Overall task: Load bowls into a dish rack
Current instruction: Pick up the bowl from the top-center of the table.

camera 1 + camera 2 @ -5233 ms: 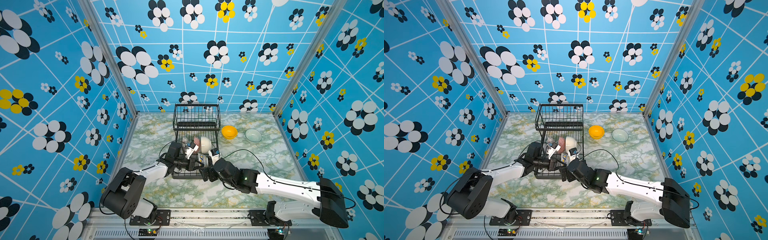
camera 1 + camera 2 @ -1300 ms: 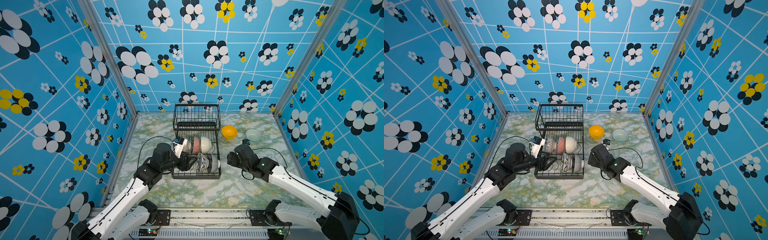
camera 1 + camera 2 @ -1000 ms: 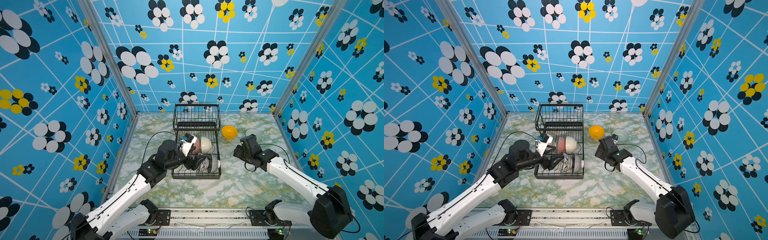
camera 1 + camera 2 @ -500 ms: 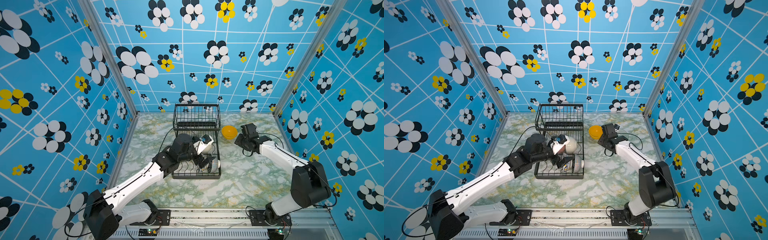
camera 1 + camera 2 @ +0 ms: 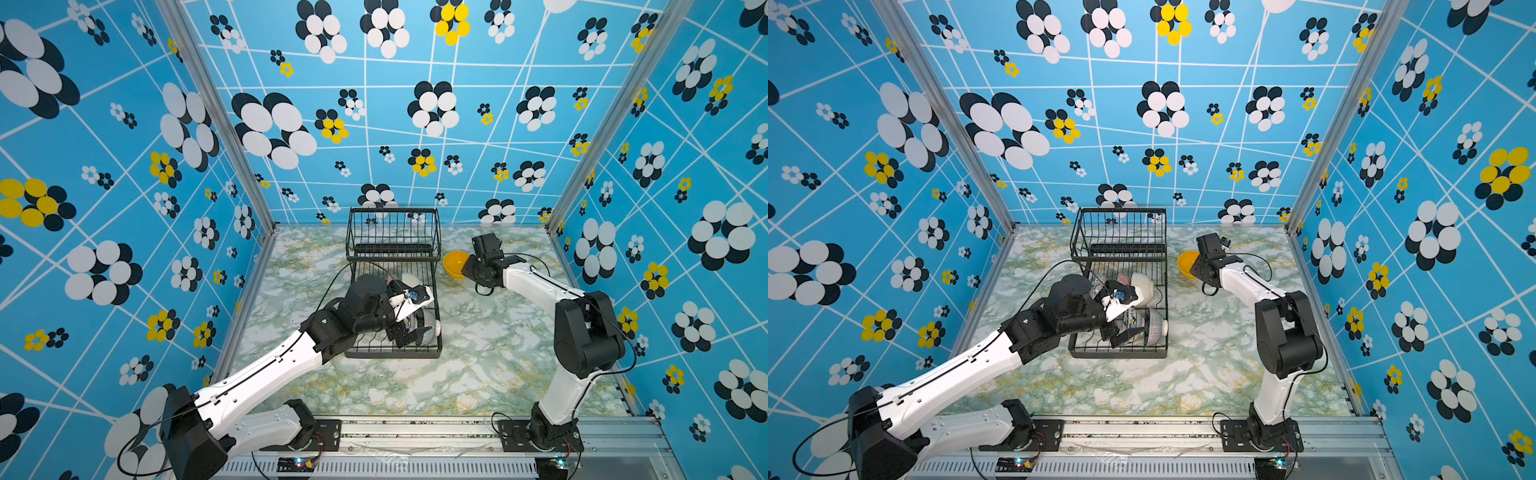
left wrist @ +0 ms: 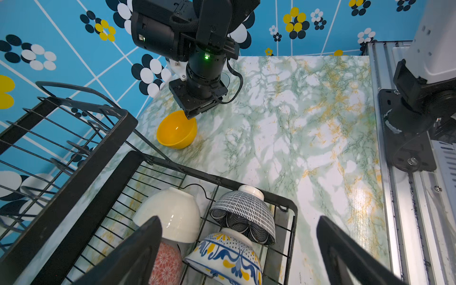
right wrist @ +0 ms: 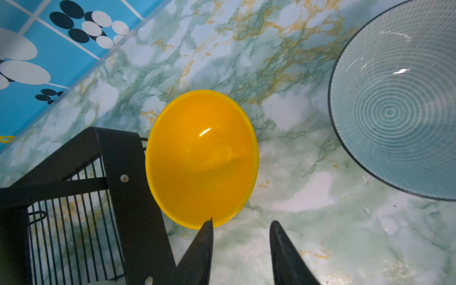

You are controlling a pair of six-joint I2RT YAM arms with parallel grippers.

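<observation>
The black wire dish rack (image 5: 392, 354) stands mid-table, and its lower tray holds several bowls on their sides. Among them are a cream-white one (image 6: 170, 214), a black-and-white patterned one (image 6: 244, 209), a blue-yellow one (image 6: 227, 254) and a pink-red one (image 6: 165, 264). My left gripper (image 6: 238, 222) hangs open above these bowls and holds nothing. A yellow bowl (image 7: 201, 158) sits upright on the table beside the rack. My right gripper (image 7: 241, 222) is open at its rim, with one fingertip (image 7: 208, 225) at the edge and bare table between the fingers. A pale blue-green bowl (image 7: 394, 103) stands farther right.
The rack's raised basket (image 5: 1121, 232) stands at the back near the rear wall. Patterned blue walls (image 5: 124, 249) close in the marble table (image 5: 478, 353) on three sides. A metal rail (image 5: 415, 432) with both arm bases runs along the front edge.
My right arm has swung from the rack's front to the yellow bowl, and its jaws have narrowed. My left arm has reached farther over the lower tray and its jaws have spread wide.
</observation>
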